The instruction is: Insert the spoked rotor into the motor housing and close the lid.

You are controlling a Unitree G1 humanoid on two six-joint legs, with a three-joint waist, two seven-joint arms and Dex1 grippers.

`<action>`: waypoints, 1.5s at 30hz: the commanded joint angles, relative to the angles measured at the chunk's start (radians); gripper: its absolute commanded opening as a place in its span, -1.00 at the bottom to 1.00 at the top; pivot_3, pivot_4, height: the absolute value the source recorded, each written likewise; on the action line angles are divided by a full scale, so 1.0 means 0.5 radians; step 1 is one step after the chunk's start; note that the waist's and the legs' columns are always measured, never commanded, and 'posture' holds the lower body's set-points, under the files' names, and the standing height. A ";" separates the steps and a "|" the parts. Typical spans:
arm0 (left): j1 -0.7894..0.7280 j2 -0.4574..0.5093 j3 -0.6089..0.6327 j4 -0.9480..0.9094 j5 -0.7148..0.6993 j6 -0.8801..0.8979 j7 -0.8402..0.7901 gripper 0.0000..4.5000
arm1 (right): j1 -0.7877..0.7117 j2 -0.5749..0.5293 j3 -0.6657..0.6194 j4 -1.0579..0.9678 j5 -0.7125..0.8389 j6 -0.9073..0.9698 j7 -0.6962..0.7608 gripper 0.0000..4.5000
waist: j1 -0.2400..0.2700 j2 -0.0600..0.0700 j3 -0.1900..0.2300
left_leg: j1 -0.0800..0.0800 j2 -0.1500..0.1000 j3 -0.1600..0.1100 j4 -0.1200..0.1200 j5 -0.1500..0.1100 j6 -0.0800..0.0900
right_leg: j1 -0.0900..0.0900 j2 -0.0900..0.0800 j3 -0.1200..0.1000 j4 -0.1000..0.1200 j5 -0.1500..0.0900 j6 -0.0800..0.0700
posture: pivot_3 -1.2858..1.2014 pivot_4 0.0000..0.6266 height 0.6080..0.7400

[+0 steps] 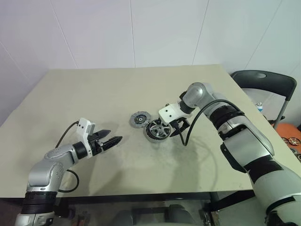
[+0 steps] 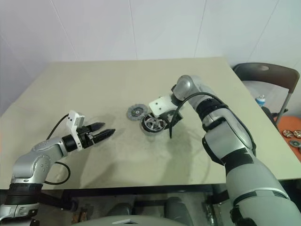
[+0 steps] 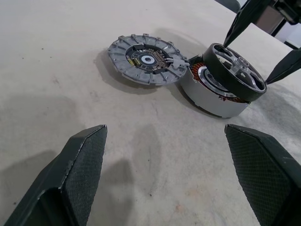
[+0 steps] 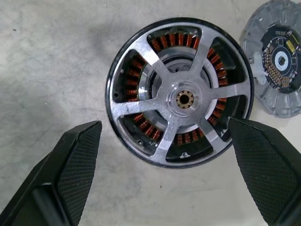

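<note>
Atop motor housing, spoked rotor tilted.

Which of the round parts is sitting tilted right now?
The spoked rotor, propped aslant on the motor housing. The grey lid beside it lies flat on the table.

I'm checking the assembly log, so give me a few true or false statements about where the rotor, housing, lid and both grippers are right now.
1. The spoked rotor sits tilted on the motor housing, not fully seated. True.
2. The lid is closed over the housing. False: it lies flat on the table beside the housing, circuit side up.
3. The right gripper is right above the rotor with its fingers open. True.
4. The left gripper holds the lid. False: it is open and empty, well apart from the parts.
5. Copper windings show through the rotor's spokes. True.
</note>
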 commanded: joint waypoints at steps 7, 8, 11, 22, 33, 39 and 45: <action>-0.011 -0.001 0.027 -0.067 -0.004 -0.034 0.010 0.89 | -0.111 0.066 -0.096 0.002 0.015 0.001 -0.019 0.71 | 0.001 0.000 0.000 | 0.000 0.000 0.000 0.000 0.000 0.000 | 0.000 0.000 0.000 0.000 0.000 0.000 | 0.03 -1.00 1.00; -0.008 -0.003 0.028 -0.070 -0.006 -0.033 0.013 0.89 | -0.114 0.066 -0.097 0.006 0.011 -0.001 -0.022 0.58 | 0.001 0.000 0.000 | 0.000 0.000 0.000 0.000 0.000 0.000 | 0.000 0.000 0.000 0.000 0.000 0.000 | 0.03 -1.00 1.00; -0.002 -0.007 0.031 -0.076 -0.007 -0.035 0.019 0.89 | -0.106 0.057 -0.090 0.012 -0.002 -0.013 -0.019 0.12 | -0.003 0.000 0.000 | 0.001 0.000 0.000 0.000 0.000 0.000 | 0.001 0.000 0.000 0.000 0.000 0.000 | 0.03 -1.00 1.00; -0.014 -0.003 0.038 -0.051 -0.002 -0.046 0.019 0.89 | -0.144 0.049 -0.119 0.023 0.001 -0.019 0.001 0.00 | -0.005 0.000 0.000 | 0.005 0.000 0.000 0.000 0.000 0.000 | 0.005 0.000 0.000 0.001 0.000 0.000 | 0.03 -1.00 1.00; -0.049 0.019 0.043 -0.019 0.012 -0.057 0.011 0.89 | -0.082 -0.030 -0.100 -0.002 -0.051 -0.097 0.045 0.00 | -0.003 0.000 0.000 | 0.006 0.000 0.000 0.000 0.000 0.000 | 0.006 0.000 0.000 0.000 0.000 0.000 | 0.03 -1.00 1.00; -0.060 0.026 0.045 -0.011 0.015 -0.060 0.008 0.89 | -0.044 -0.009 -0.109 -0.040 -0.041 -0.088 0.062 0.00 | -0.003 0.000 0.000 | 0.008 0.000 0.000 0.000 0.000 0.000 | 0.008 0.000 0.000 0.001 0.000 0.000 | 0.03 -1.00 1.00; -0.059 0.034 0.055 -0.015 0.014 -0.057 0.011 0.89 | -0.015 0.050 -0.177 -0.134 0.066 0.054 0.185 0.00 | -0.005 0.000 0.000 | 0.009 0.000 0.000 0.000 0.000 0.000 | 0.009 0.000 0.000 0.001 0.000 0.000 | 0.03 -1.00 1.00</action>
